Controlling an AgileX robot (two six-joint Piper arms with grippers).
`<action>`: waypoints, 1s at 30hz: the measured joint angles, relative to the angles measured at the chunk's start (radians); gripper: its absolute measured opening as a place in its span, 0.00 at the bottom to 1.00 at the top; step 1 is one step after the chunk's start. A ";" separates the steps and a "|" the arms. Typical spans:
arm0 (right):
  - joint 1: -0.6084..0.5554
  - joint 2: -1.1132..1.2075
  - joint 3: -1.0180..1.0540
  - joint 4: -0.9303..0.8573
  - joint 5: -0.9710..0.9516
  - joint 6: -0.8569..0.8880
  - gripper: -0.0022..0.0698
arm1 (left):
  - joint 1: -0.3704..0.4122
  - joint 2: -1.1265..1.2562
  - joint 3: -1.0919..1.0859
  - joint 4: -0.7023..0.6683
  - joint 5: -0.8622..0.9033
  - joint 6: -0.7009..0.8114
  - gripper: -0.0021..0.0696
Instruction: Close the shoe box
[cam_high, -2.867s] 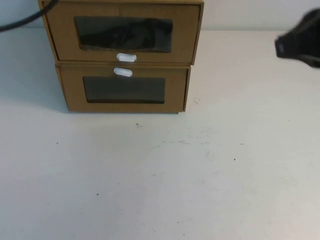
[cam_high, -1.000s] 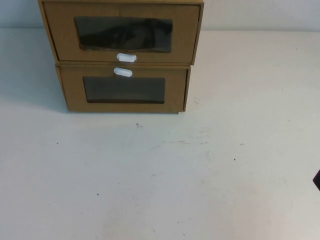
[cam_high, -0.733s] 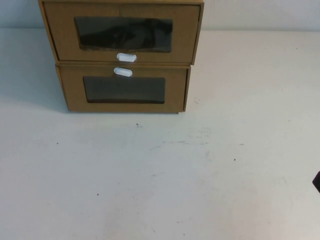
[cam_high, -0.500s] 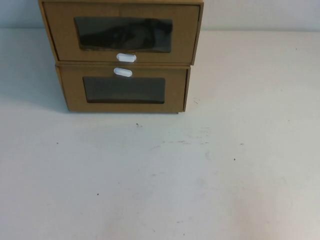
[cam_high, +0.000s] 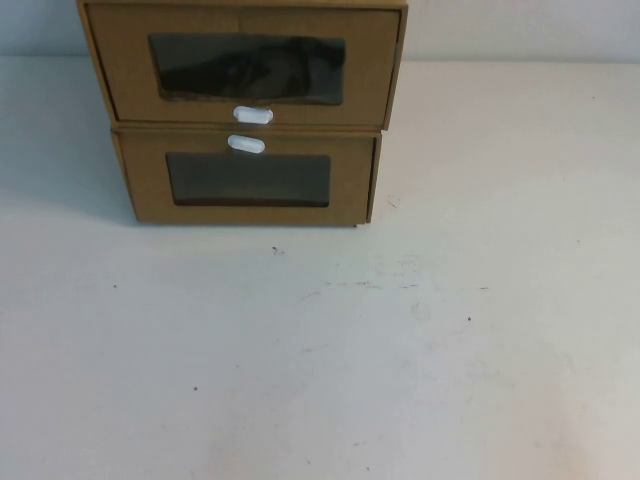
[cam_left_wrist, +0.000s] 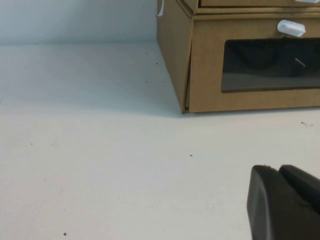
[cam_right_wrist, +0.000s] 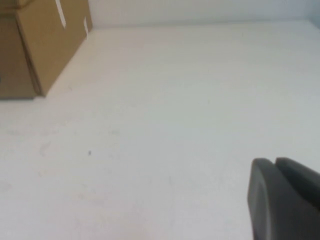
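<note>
Table (cam_high: 400, 350) carried two stacked boxes at twelve o'clock; shoe box (cam_high: 250, 70) on top looked flush, seemingly already closed. Left gripper (cam_left_wrist: 285, 200) and right gripper (cam_right_wrist: 285, 197) sat apart, finger state unclear

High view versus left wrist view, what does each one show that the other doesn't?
Only the high view shows the whole stack: the upper box with its tab below the window, sitting on the lower box, both drawers looking flush. No gripper appears in it.

Only the left wrist view shows the stack's side wall and part of the left gripper, low over the table and apart from the boxes.

Both show the lower box's window, its tab and the white table. The right gripper shows in neither, only in its own wrist view.
</note>
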 joint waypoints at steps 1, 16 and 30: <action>0.000 0.000 0.000 0.000 0.032 0.000 0.01 | 0.000 0.000 0.000 0.000 0.000 0.000 0.02; 0.000 0.000 0.000 0.000 0.106 -0.002 0.01 | 0.000 0.000 0.000 0.000 0.000 0.000 0.02; 0.000 0.000 0.000 0.000 0.106 -0.002 0.01 | 0.000 0.000 0.000 0.000 0.000 0.000 0.02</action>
